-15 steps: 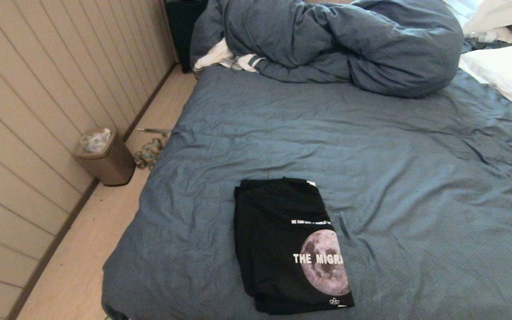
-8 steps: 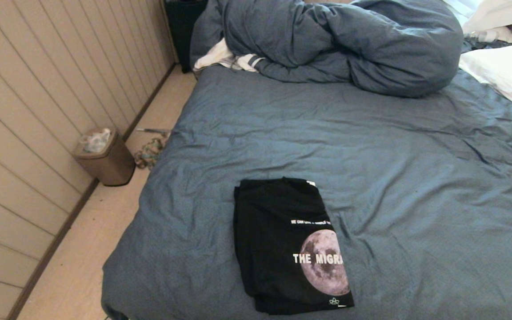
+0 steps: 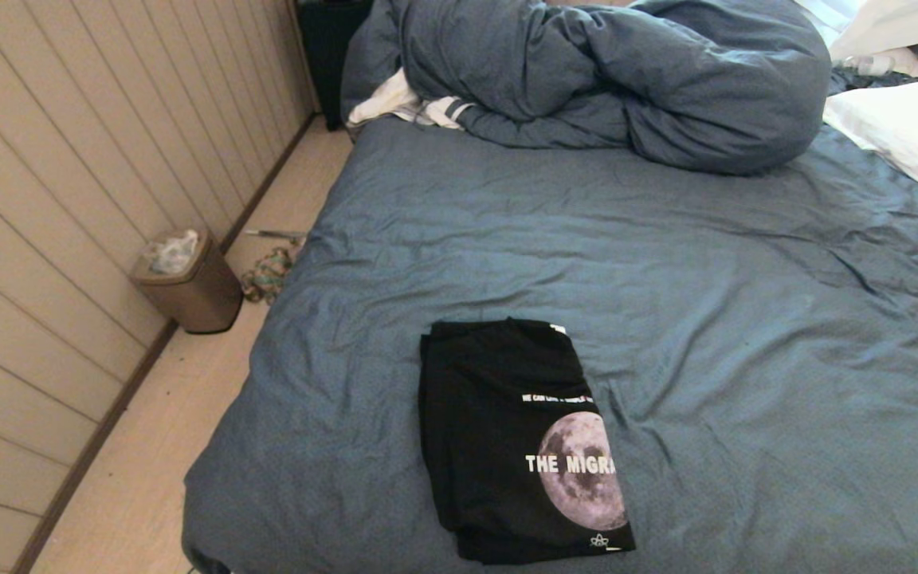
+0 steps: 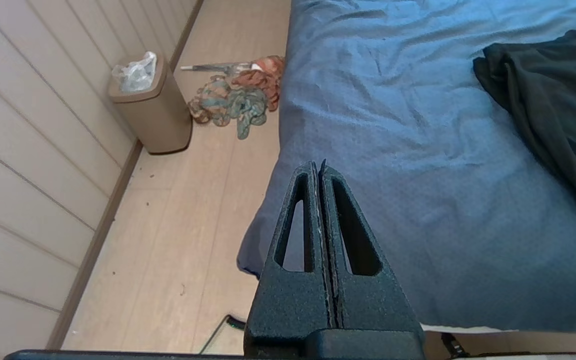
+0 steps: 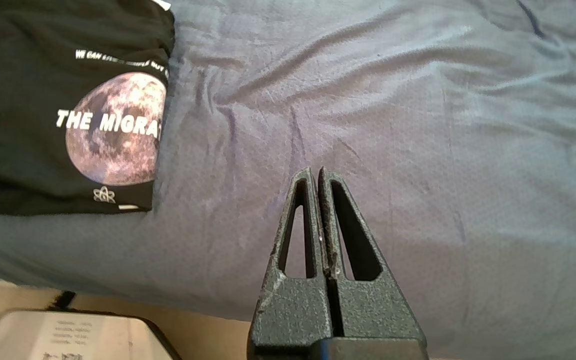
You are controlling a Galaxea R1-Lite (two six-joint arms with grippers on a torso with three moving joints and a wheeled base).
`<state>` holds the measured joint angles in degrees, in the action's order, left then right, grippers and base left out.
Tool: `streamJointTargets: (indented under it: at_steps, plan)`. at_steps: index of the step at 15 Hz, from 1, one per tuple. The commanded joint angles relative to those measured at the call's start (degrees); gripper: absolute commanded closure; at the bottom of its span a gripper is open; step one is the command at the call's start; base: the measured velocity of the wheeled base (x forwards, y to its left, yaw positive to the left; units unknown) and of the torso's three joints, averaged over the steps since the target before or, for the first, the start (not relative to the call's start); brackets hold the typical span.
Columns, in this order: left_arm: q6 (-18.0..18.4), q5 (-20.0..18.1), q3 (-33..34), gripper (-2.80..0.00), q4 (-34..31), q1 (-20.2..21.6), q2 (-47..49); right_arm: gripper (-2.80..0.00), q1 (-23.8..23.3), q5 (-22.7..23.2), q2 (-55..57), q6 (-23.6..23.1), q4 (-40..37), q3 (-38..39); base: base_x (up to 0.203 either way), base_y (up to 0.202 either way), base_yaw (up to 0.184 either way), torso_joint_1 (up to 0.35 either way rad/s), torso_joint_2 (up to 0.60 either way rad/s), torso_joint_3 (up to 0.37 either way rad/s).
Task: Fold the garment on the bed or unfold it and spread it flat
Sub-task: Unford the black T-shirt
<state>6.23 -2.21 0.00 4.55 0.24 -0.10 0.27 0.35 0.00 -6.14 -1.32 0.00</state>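
From the head camera we see the shirt (image 3: 519, 442) lying folded into a neat rectangle on the bed (image 3: 706, 335), close to its near edge, moon print and white lettering facing up. Neither arm shows here, so both are held back off the bed. The bunched duvet (image 3: 586, 76) sits at the far end, well apart from the shirt.

At the left wrist, the left claw (image 4: 319, 167) has its fingers pressed together, holding nothing, and hangs over the bed's near corner. The shirt (image 4: 553, 100) lies ahead of it and off toward the other arm, not touching.

At the right wrist, the right claw (image 5: 316, 174) is likewise pressed together and empty, over bare sheet. The shirt (image 5: 63, 105) lies ahead and off toward the left arm, its folded edge nearest this claw.

Since the shirt is already folded, we judge unfolding comes next. We should spread each claw first, then pinch only the top layer at an outer edge, lifting slowly so the thin fabric doesn't drag the whole stack.
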Motion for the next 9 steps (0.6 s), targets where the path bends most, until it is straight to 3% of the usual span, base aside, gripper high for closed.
streamJointTargets:
  at_steps: [1, 9]
  plan:
    - [0.2, -0.2, 2.2, 0.00, 0.1, 0.0, 0.1, 0.00, 0.0, 0.2, 0.1, -0.5, -0.1, 0.0, 0.000, 0.000, 0.000, 0.000, 0.00, 0.000]
    - [0.6, -0.6, 2.2, 0.00, -0.2, -0.1, 0.0, 0.00, 0.0, -0.1, 0.0, 2.7, 0.0, 0.1, 0.000, 0.000, 0.000, 0.000, 0.00, 0.000]
